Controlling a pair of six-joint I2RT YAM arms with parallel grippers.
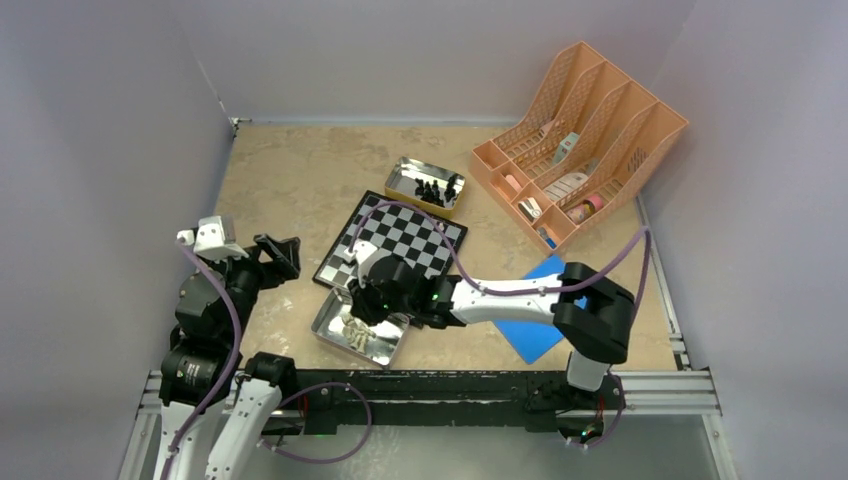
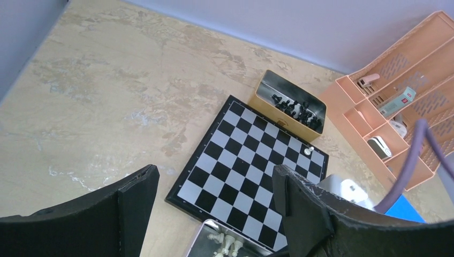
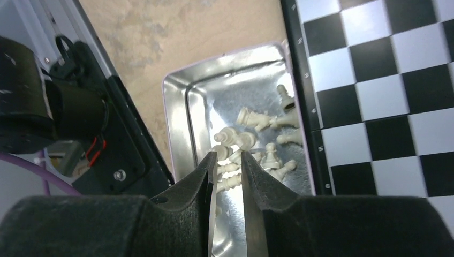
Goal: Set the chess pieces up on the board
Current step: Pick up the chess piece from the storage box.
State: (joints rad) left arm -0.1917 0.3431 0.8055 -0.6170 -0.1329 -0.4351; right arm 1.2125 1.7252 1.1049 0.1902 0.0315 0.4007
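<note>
Covering the floor of the walled cell, the mottled beige table [image 1: 290, 170] carries everything, with the board [image 1: 410, 235] lying flat near its middle, turned at an angle to the walls. Beyond the board's far right corner stands a peach-coloured organizer [image 1: 590, 130] with slanted compartments holding small odds and ends. A blue square [image 1: 540, 320] lies flat on the table to the near right of the board, partly under the right arm.

The left gripper [image 1: 285, 255] hangs off the board's left side, pointing toward it. In its own camera both fingers [image 2: 136, 203] are spread wide, with nothing between them but the table, the board and part of the near tin below.

The right gripper [image 3: 229, 160] is reached across to the board's near edge and held above the near tin [image 3: 179, 118]. This shiny metal tray sits hard against that edge. Its fingers stand only a narrow slit apart, above the cream pieces [image 3: 262, 120] heaped in the tin. Whether they are clamped on one cannot be told from these views.

The far tin [image 2: 267, 88] sits just beside the board's far edge and holds the black pieces [image 2: 294, 107] in a loose cluster.

A lone cream piece [image 2: 308, 151] stands upright on the board, on a square near the corner closest to the far tin. The other squares in view are bare.
</note>
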